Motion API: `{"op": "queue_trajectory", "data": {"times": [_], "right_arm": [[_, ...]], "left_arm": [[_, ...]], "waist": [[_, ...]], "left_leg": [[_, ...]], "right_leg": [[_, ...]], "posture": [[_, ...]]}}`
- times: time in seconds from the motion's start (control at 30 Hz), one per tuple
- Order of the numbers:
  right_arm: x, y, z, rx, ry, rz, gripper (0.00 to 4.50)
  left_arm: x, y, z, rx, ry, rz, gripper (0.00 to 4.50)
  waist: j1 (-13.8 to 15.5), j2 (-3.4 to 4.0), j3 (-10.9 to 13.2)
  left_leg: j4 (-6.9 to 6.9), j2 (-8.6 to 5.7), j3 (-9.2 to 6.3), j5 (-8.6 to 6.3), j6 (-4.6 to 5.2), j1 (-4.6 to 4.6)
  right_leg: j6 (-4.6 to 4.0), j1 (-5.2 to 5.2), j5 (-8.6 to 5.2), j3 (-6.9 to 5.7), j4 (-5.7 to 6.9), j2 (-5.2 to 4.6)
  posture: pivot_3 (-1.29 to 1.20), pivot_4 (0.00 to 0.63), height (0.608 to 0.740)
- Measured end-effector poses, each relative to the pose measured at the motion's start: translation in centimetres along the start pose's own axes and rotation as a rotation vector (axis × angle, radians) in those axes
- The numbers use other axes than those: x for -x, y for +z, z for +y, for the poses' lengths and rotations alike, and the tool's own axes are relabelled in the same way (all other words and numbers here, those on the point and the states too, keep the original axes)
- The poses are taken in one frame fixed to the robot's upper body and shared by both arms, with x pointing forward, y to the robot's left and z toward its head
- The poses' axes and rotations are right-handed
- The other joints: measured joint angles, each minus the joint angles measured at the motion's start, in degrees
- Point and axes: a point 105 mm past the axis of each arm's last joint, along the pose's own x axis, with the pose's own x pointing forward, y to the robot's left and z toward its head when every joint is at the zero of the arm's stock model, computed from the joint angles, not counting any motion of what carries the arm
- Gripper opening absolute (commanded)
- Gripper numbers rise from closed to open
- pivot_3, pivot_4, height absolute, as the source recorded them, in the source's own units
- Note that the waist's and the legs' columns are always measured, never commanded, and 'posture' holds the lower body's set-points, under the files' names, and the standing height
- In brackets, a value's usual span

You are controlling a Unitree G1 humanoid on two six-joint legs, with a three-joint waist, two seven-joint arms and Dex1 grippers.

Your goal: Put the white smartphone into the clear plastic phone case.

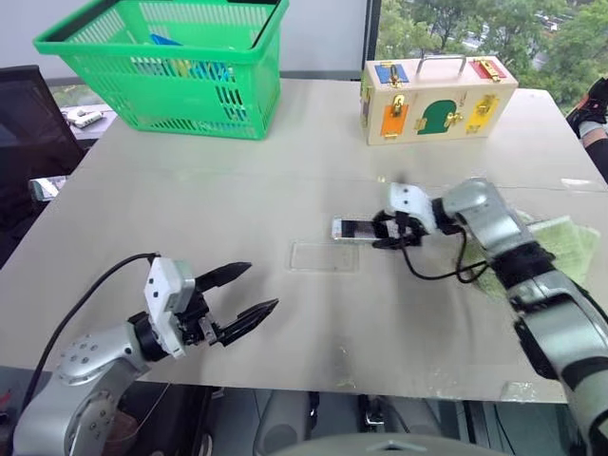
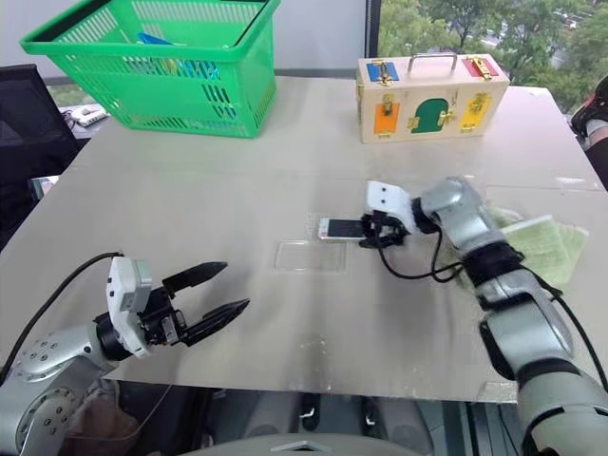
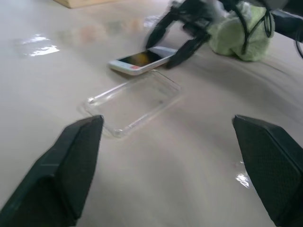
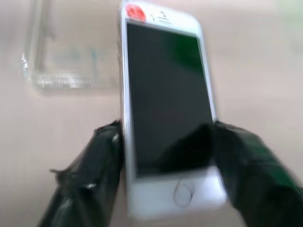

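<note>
Right wrist view gives the closest reading of the grasp: the white smartphone (image 4: 165, 104) lies screen-up with a red dot at its far end, and the right gripper (image 4: 168, 177) has one black finger (image 4: 97, 170) against each long edge near the home-button end. Both fingers touch the phone's sides, so the jaws are closed on the phone. A corner of the clear plastic phone case (image 4: 61, 61) appears just beside the phone's far end.

Left wrist view adds the side-on geometry. The phone (image 3: 142, 60) rests on the table with its gripped end slightly raised, and the case (image 3: 132, 101) lies flat and empty just beside it, apart from the phone. A pale green cloth (image 3: 236, 33) sits behind the right gripper.

Left eye view supplies the overall layout. The case (image 1: 325, 256) lies near the centre of the table (image 1: 237, 190); the phone (image 1: 356, 229) is just beyond it and towards the robot's right, with the right gripper (image 1: 389, 231) on its right-hand end. The left gripper (image 1: 245, 296) hovers over the near table edge, well apart from both items, its two fingers spread wide and holding nothing. A green basket (image 1: 171, 62) and a wooden latch box (image 1: 437, 95) stand at the far side.
</note>
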Motion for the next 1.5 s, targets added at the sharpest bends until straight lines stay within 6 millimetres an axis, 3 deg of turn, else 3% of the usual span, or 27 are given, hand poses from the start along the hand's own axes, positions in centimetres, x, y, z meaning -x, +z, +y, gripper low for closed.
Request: {"op": "queue_trajectory", "data": {"times": [0.03, 0.13, 0.2, 0.33, 0.37, 0.4, 0.43, 0.47, 0.57, 0.8, 0.9, 1.07, 1.23, 1.5], "right_arm": [[0.7, -0.2, 0.4, 0.001, -0.023, 0.012, 1.46], [2.9, -0.6, 1.9, -0.040, -0.100, 0.027, 0.14], [3.8, -0.6, 2.8, -0.070, -0.121, 0.042, 0.06], [3.3, -0.2, 5.8, -0.208, -0.134, -0.005, 0.06], [3.2, 0.0, 6.0, -0.220, -0.130, -0.014, 0.73], [2.9, 0.4, 6.5, -0.244, -0.114, -0.038, 0.90], [2.8, 0.8, 6.9, -0.262, -0.102, -0.062, 1.50], [2.8, 1.0, 6.9, -0.263, -0.103, -0.068, 1.74], [3.0, 1.8, 6.7, -0.259, -0.120, -0.103, 3.03], [3.2, 3.4, 7.8, -0.236, -0.084, -0.174, 3.03], [3.1, 4.1, 8.1, -0.237, -0.046, -0.210, 4.31], [3.1, 5.0, 7.9, -0.078, 0.030, -0.186, 4.42], [1.0, 3.8, 7.1, 0.095, 0.113, -0.102, 4.42], [-1.4, 3.6, 6.0, 0.329, 0.229, -0.031, 4.42]], "left_arm": [[-0.1, 0.1, 0.1, -0.002, -0.004, 0.000, 4.50], [-0.2, 0.2, 0.4, -0.012, -0.017, 0.007, 4.50], [-0.3, 0.4, 0.6, -0.021, -0.029, 0.014, 4.50], [-0.9, 1.1, 1.1, -0.037, -0.095, 0.036, 4.50], [-1.0, 1.2, 1.1, -0.038, -0.101, 0.038, 4.50], [-1.1, 1.4, 1.3, -0.042, -0.115, 0.041, 4.50], [-1.2, 1.5, 1.5, -0.042, -0.138, 0.055, 4.50], [-1.1, 1.6, 1.6, -0.043, -0.142, 0.058, 4.50], [-1.0, 1.6, 2.0, -0.037, -0.156, 0.075, 4.50], [-0.8, 1.6, 2.2, -0.027, -0.173, 0.104, 4.50], [-0.8, 1.5, 2.1, -0.022, -0.173, 0.107, 4.50], [-0.8, 1.6, 1.9, -0.017, -0.178, 0.110, 4.50], [-0.9, 1.7, 1.7, -0.020, -0.177, 0.109, 4.50], [-0.8, 1.3, 1.6, -0.003, -0.149, 0.096, 4.50]], "waist": [[0.00, 0.01, 0.01], [0.15, 0.00, 0.00], [-0.20, -0.03, -0.02], [-0.90, -0.04, -0.02], [-1.16, -0.04, -0.02], [-1.45, -0.06, 0.00], [-1.51, -0.08, 0.01], [-1.55, -0.08, 0.02], [-1.47, -0.09, 0.03], [-1.38, -0.15, 0.07], [-1.50, -0.18, 0.09], [-1.44, -0.20, 0.09], [-1.42, -0.22, 0.11], [-1.44, -0.23, 0.11]], "left_leg": [[-0.05, 0.00, 0.00, 0.00, 0.00, -0.01], [-0.20, 0.00, 0.00, 0.00, 0.00, 0.04], [-0.27, 0.01, 0.02, 0.00, -0.01, 0.10], [-0.30, 0.06, 0.07, 0.01, -0.02, 0.15], [-0.30, 0.06, 0.07, 0.01, -0.02, 0.15], [-0.30, 0.05, 0.07, 0.01, -0.02, 0.14], [-0.29, 0.05, 0.08, 0.01, -0.02, 0.14], [-0.29, 0.04, 0.09, 0.01, -0.01, 0.14], [-0.30, 0.04, 0.09, 0.01, -0.01, 0.11], [-0.33, 0.04, 0.08, 0.01, -0.01, 0.03], [-0.33, 0.05, 0.09, 0.01, -0.01, 0.05], [-0.33, 0.04, 0.08, 0.01, -0.01, 0.08], [-0.33, 0.04, 0.09, 0.01, -0.01, 0.07], [-0.32, 0.05, 0.09, 0.01, -0.01, 0.07]], "right_leg": [[0.01, 0.00, -0.01, 0.00, -0.01, 0.00], [0.04, -0.01, -0.03, -0.02, -0.09, 0.00], [0.05, 0.00, -0.03, -0.02, -0.12, 0.01], [0.06, 0.00, -0.02, -0.02, -0.11, 0.05], [0.07, 0.01, -0.02, -0.02, -0.11, 0.05], [0.08, 0.00, -0.01, -0.02, -0.11, 0.05], [0.08, 0.00, -0.01, -0.02, -0.11, 0.05], [0.08, 0.00, -0.01, -0.02, -0.12, 0.05], [0.08, 0.00, -0.02, -0.02, -0.17, 0.05], [0.11, 0.01, 0.00, -0.03, -0.37, 0.06], [0.12, 0.02, 0.00, -0.03, -0.38, 0.06], [0.11, 0.03, 0.00, -0.04, -0.37, 0.06], [0.10, 0.04, 0.00, -0.03, -0.38, 0.09], [0.10, 0.05, 0.01, -0.03, -0.37, 0.10]], "posture": [[0.00, 0.150, 0.740], [0.00, 0.150, 0.740], [0.00, 0.150, 0.740], [0.00, 0.150, 0.740], [0.00, 0.150, 0.740], [0.00, 0.150, 0.740], [0.00, 0.150, 0.740], [0.00, 0.150, 0.740], [0.00, 0.150, 0.740], [0.00, 0.150, 0.740], [0.00, 0.150, 0.740], [0.00, 0.150, 0.740], [0.00, 0.150, 0.740], [0.00, 0.150, 0.740]]}}
